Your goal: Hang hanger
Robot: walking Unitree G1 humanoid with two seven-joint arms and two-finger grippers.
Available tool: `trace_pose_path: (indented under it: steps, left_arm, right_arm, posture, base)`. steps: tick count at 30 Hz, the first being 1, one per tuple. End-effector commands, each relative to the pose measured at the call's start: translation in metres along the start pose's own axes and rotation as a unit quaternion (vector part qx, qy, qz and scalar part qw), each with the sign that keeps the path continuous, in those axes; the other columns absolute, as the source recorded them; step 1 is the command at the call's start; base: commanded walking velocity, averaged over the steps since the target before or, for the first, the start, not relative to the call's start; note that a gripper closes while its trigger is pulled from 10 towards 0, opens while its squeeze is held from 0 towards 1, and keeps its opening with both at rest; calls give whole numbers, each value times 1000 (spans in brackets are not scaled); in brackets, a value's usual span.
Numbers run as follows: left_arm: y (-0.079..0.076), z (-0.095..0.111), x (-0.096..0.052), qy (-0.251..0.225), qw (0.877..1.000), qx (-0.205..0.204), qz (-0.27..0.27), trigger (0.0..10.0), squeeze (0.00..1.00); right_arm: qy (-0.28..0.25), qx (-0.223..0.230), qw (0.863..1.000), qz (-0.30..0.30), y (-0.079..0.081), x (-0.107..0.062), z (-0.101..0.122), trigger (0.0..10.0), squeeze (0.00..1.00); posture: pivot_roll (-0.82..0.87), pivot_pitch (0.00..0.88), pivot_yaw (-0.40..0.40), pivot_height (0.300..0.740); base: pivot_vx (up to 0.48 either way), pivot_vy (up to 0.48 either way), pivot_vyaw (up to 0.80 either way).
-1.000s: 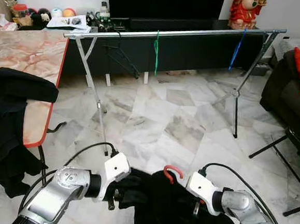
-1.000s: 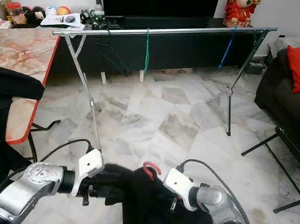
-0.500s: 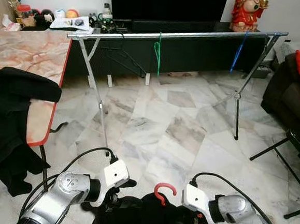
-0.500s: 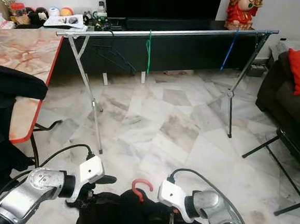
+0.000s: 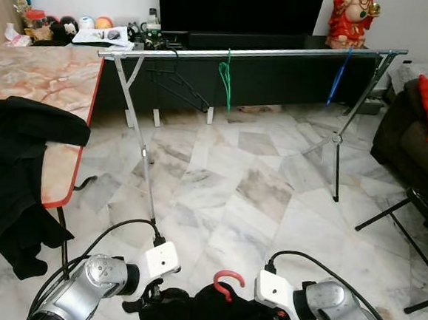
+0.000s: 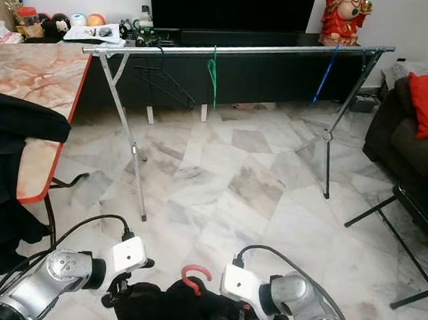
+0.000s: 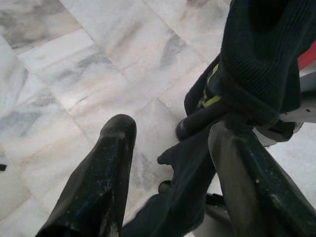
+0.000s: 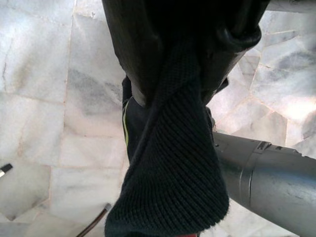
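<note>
Right hand pinching ribbed black knit garment, curved red hanger hook

Both arms low, wrists inward.

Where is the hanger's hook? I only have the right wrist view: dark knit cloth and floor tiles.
Observer: The red hook pokes up from the black garment, between the left gripper and the right gripper.
Operator: And ahead?
Observer: The drying rack's rail stands across the marble floor, with a green hanger and a blue hanger on it.
Operator: Is the left one gripping?
Observer: Its fingers are spread; the garment lies against one of them.
</note>
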State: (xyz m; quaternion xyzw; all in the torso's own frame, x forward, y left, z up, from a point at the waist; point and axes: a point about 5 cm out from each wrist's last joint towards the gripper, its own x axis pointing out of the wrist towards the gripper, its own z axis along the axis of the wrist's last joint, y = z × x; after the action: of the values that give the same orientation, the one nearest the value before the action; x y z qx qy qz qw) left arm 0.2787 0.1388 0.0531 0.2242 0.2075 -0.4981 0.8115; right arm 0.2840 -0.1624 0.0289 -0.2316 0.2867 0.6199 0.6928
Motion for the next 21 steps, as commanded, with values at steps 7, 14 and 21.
trace_pose_path:
  steps: [7,14,21]
  left_arm:
    - [3,1,7,-26,999,10,23,10000,0]
    - [10,-5,-4,-13,999,29,19,10000,0]
    - [36,4,-17,-62,993,-30,93,10000,0]
  right_arm:
    - [-44,-12,999,10,-5,-1,15,10000,0]
    - [-25,-14,999,19,-2,-3,10,10000,0]
    - [-18,-14,999,27,-1,-3,8,10000,0]
  posture:
    - [100,55,26,740]
    - [102,58,16,740]
    - [96,62,16,740]
  base:
    - [0,0,0]
    - [0,0,0]
    - [0,0,0]
